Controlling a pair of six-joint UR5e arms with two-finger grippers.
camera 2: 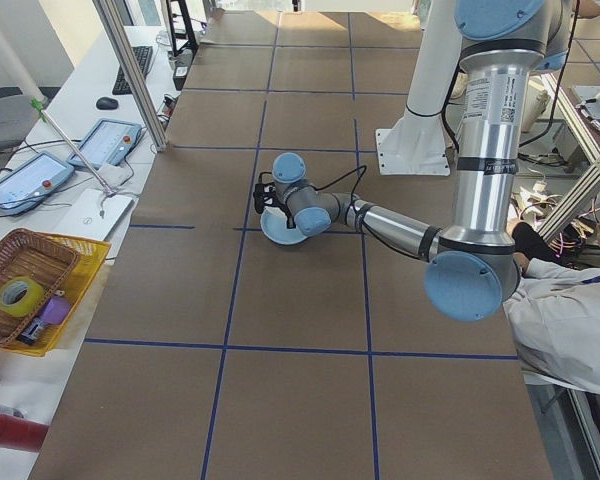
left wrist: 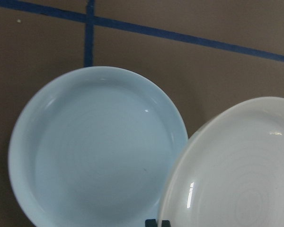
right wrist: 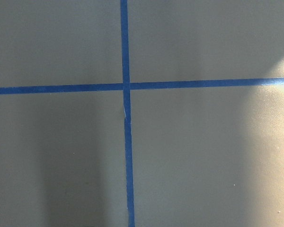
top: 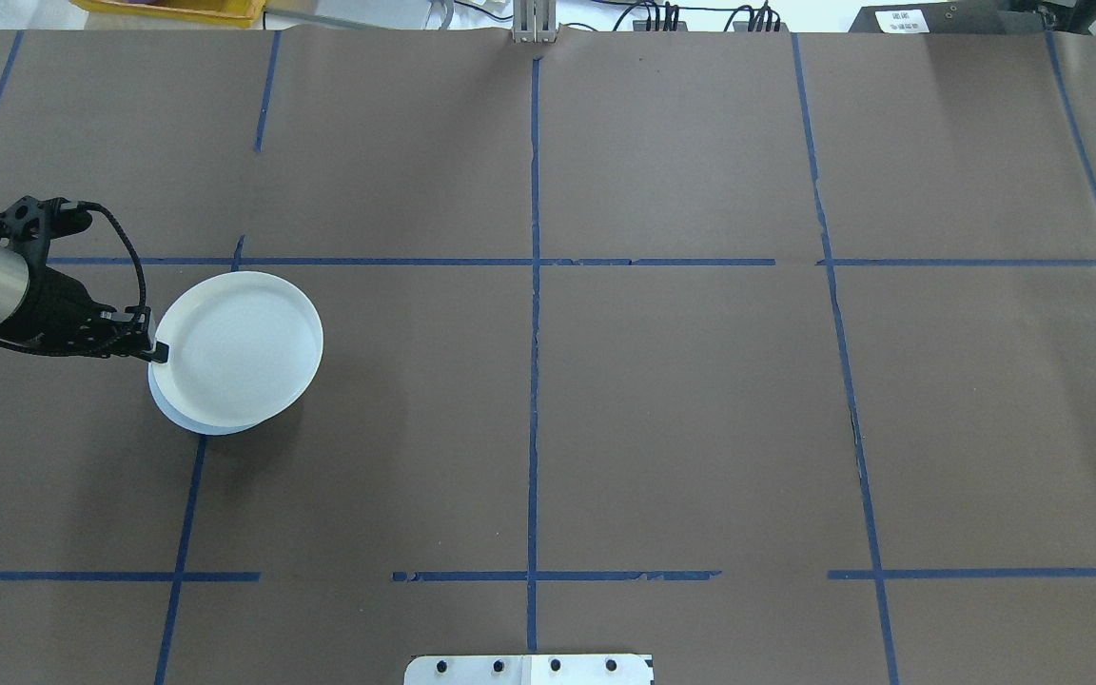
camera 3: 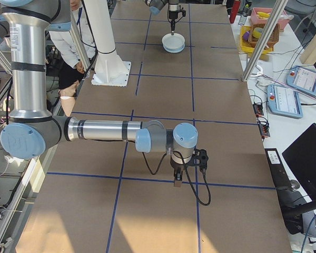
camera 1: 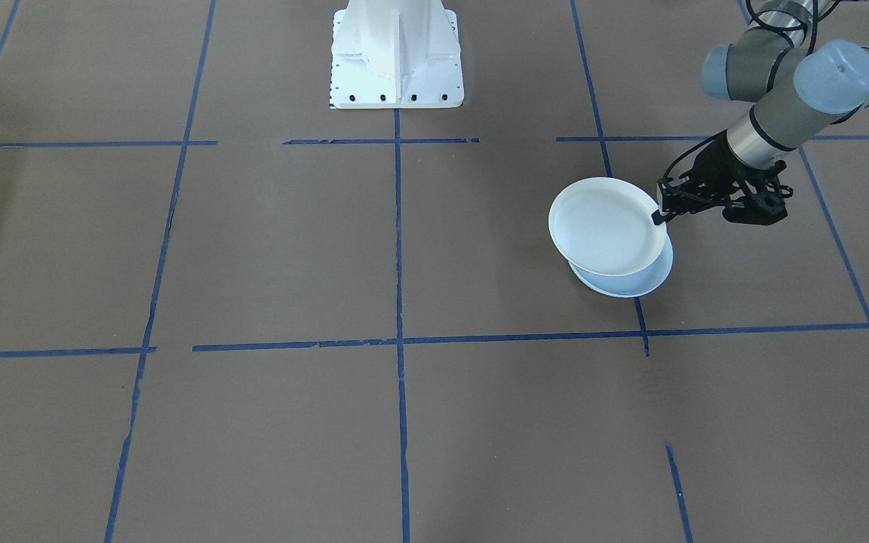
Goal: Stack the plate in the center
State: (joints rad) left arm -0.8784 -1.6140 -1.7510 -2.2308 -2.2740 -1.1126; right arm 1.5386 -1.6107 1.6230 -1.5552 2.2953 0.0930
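In the overhead view the left pincer [top: 156,352] sits at the left of the frame, pinched narrow on the near rim of a white plate [top: 239,347]. That plate hangs tilted above a pale blue plate [top: 188,420], which lies flat on the brown tabletop [top: 681,409] and peeks out as a crescent under the white one's lower left edge. Both plates are over a blue tape line [top: 182,542] in the left part of the grid.

In the front-facing view the same pair appears at the right of the frame: the white plate [camera 1: 606,225] is held by its right rim in the left pincer [camera 1: 659,216], overlapping most of the pale blue plate [camera 1: 634,282] but shifted toward the upper left of it, so the two are not lined up.

The left wrist camera shows the pale blue plate [left wrist: 97,146] filling the left of the frame, with the white plate [left wrist: 236,170] at the lower right crossing over its edge.

The right pincer [camera 3: 177,182] shows only in the right side view, low in the frame and pointing down well above the tabletop, well apart from the plates; I cannot tell whether it is wide or narrow. Its wrist camera sees only crossed tape lines [right wrist: 125,86].
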